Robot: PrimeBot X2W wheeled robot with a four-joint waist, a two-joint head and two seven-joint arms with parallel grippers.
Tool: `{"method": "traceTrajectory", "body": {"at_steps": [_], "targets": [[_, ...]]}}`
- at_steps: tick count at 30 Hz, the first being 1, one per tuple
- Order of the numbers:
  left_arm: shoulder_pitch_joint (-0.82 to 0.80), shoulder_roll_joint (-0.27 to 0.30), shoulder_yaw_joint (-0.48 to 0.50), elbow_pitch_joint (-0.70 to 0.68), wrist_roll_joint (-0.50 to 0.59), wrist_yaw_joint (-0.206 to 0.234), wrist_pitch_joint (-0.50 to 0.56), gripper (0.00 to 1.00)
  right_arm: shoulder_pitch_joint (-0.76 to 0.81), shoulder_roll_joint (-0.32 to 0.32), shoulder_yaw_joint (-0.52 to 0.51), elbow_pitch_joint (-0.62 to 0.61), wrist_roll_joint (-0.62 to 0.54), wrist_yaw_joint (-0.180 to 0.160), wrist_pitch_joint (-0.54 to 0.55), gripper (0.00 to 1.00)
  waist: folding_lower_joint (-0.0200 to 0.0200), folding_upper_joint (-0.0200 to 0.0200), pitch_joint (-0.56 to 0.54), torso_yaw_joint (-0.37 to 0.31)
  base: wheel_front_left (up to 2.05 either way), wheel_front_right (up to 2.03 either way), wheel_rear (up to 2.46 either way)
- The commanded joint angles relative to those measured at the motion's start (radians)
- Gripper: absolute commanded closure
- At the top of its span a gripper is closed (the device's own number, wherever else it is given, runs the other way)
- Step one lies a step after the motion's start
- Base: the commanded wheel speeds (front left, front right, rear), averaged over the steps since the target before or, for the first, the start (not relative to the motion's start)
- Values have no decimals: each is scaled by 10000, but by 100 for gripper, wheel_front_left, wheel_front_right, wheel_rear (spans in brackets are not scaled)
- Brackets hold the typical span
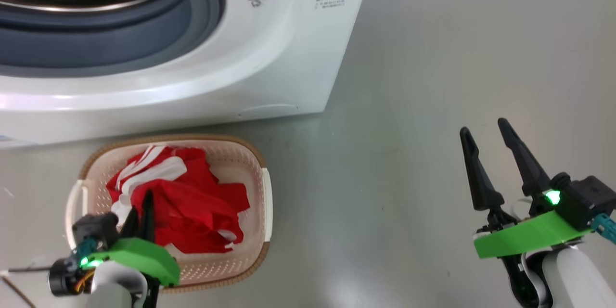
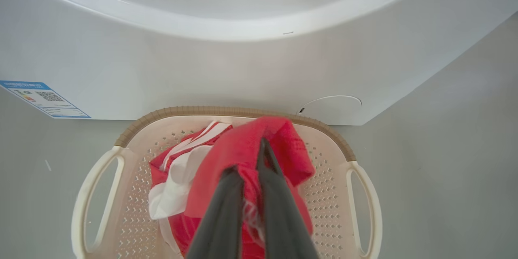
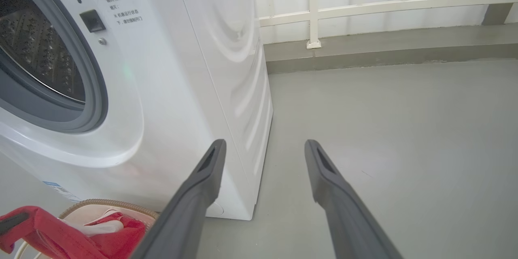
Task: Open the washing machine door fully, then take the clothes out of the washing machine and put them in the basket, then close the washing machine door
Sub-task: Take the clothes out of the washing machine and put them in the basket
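The white washing machine [image 1: 269,72] stands at the upper left, its grey ring and steel drum [image 3: 36,60] exposed; the washing machine door is out of view. In front of it on the floor sits the cream basket [image 1: 267,202] holding the red and white clothes [image 1: 192,211]. My left gripper [image 1: 142,207] is over the basket, shut on a fold of the red clothes [image 2: 243,141], which drapes over its fingers above the basket rim [image 2: 226,111]. My right gripper [image 1: 483,127] hovers open and holds nothing at the lower right, away from the machine [image 3: 182,68].
Bare grey floor [image 1: 457,57] stretches to the right of the machine. A white railing [image 3: 364,8] and wall run along the back. On the machine's lower front are a blue label [image 2: 44,99] and a round flap [image 2: 332,103].
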Motion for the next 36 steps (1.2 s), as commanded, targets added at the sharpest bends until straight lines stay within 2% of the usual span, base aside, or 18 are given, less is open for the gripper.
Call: {"method": "traceTrajectory", "body": {"at_steps": [1, 13, 29, 30, 31, 32, 33, 35, 36], "targets": [[-281, 183, 284, 240, 243, -77, -53, 100, -198, -121, 222, -281, -43, 63, -65, 0, 0, -1, 466, -125, 0, 0, 0], [-1702, 584, 125, 2515, 745, -114, -53, 100, -684, -53, 307, -438, -76, 63, -65, 0, 0, -1, 1586, -381, 0, 0, 0], [-3421, 805, -222, 4950, 405, -139, -53, 100, -1176, -93, 383, -559, -146, 63, -65, 0, 0, -1, 2552, -407, 0, 0, 0], [-3467, 808, -256, 4988, 368, -139, -53, 93, -1190, -98, 384, -560, -149, 63, -65, 0, 0, -1, 2572, -407, 0, 0, 0], [-3507, 812, -283, 5037, 324, -139, -53, 82, -1207, -104, 385, -557, -152, 63, -65, 0, 0, -1, 2585, -404, 0, 0, 0], [-3541, 817, -308, 5101, 281, -140, -53, 66, -1221, -110, 385, -551, -154, 63, -65, 0, 0, -1, 2589, -399, 0, 0, 0], [-3580, 820, -345, 5151, 250, -140, -53, 55, -1235, -117, 384, -543, -154, 63, -65, 0, 0, -1, 2591, -394, 0, 0, 0], [-3642, 848, -384, 5201, 186, -140, -53, 9, -1259, -124, 380, -524, -156, 63, -65, 0, 0, -1, 2570, -389, 0, 0, 0], [-3660, 863, -407, 5220, 158, -140, -53, 0, -1268, -126, 379, -513, -160, 63, -65, 0, 0, -1, 2552, -386, 0, 0, 0]]}}
